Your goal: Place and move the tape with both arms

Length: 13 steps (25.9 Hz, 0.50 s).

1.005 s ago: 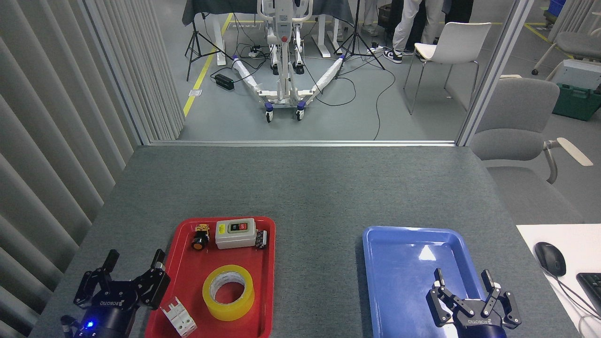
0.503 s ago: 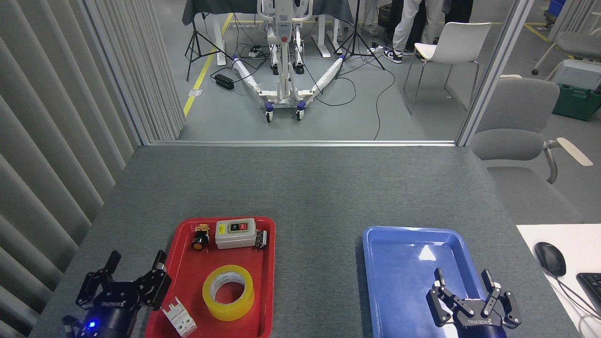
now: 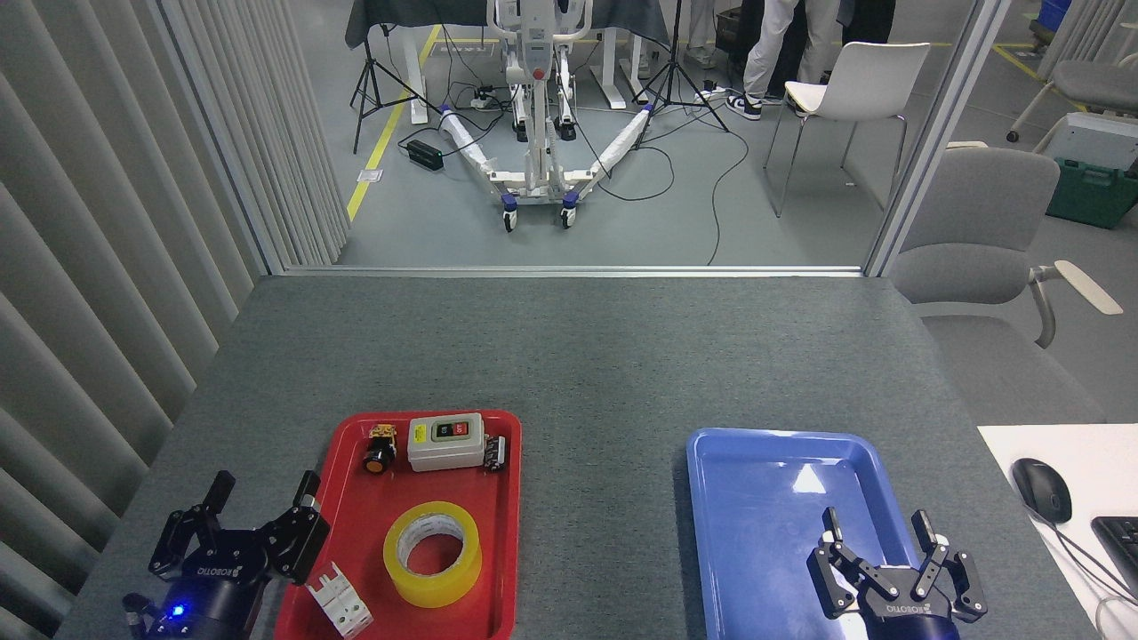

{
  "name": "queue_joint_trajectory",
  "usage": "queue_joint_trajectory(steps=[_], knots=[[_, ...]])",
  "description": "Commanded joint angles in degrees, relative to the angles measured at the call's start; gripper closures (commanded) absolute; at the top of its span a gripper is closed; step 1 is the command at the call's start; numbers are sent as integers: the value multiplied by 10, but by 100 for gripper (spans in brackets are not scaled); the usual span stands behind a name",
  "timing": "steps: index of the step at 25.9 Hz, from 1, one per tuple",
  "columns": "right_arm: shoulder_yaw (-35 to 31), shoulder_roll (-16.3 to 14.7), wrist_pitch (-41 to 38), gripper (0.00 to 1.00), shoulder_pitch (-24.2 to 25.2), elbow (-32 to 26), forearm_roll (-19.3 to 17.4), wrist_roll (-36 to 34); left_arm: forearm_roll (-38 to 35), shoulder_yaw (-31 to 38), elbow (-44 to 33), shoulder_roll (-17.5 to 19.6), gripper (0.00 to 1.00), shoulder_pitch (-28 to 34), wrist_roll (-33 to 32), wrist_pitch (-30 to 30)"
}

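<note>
Grippers sit nearest, at the bottom edge of the view. The left gripper hovers over the grey table just left of the red tray, fingers spread and empty. The right gripper hangs over the blue tray, its fingers likewise spread with nothing between them. The tape lies flat in the near half of the red tray, a white clip-like part beside it to the left. Farther back in that tray rest a grey switch box and a small black-and-orange button. Beyond the table's far edge stand a white wheeled frame and chairs.
</note>
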Motion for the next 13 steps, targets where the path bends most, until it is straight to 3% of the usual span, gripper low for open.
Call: queue_joint_trajectory(steps=[1,6,13], knots=[[0,0,1,0,0,0,0,1,1,0,-1,-1,0,-1,0,-8],[0,0,0,0,0,0,0,1,8,0,-11,-1,0,-9,-16,-33],[0,0,0,0,0,-2,0,1,70,-13,0,6,0,-67,-219,-34]])
